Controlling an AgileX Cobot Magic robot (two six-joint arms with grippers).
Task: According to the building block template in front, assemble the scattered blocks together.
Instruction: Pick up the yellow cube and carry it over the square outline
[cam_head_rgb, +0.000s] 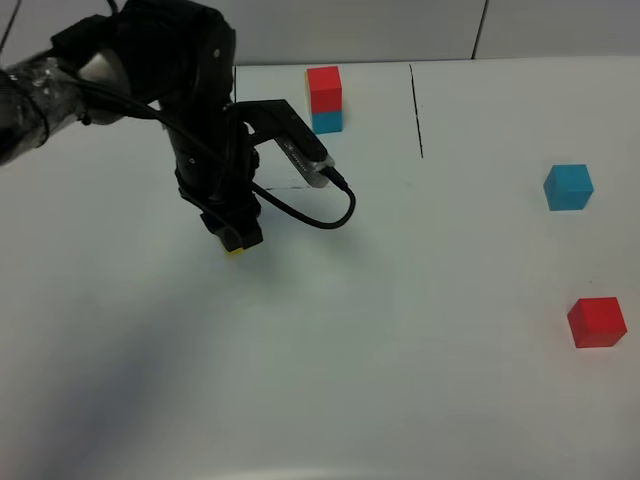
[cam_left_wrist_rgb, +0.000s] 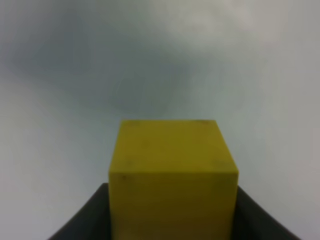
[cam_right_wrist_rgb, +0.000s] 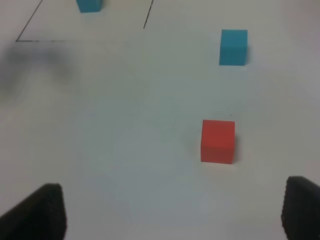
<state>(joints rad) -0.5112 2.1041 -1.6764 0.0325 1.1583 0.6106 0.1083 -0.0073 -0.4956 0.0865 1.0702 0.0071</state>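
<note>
**Yellow block is held by the left fingers**

The yellow block (cam_left_wrist_rgb: 172, 175) is gripped between the left fingers (cam_left_wrist_rgb: 82, 222), which are closed on two of its side faces. In the high view it is found at about 9 o'clock from the middle of the counter (cam_head_rgb: 400, 360). It is lifted off the counter.

The right fingers (cam_right_wrist_rgb: 47, 210) are spread wide, and nothing is held in them. The red block (cam_head_rgb: 597, 322) is seen at about 4 o'clock and the blue block (cam_head_rgb: 568, 187) at about 3 o'clock, well apart from each other. The template (cam_head_rgb: 324, 100), red on top of blue, is set at 12 o'clock.

The blocks are judged to be light, hard and smooth. They will not be squashed, but one could slip or be turned if it is pinched by a corner. Two flat sides that face away from each other should be taken, near the middle.

In the high view almost all of the yellow block is hidden by the left arm (cam_head_rgb: 200, 120), and only a small yellow edge is shown. Its top face and the grip are shown in the left wrist view, but nothing else is. The red and blue blocks are shown closer in the right wrist view, where only the blue bottom of the template is caught.
</note>
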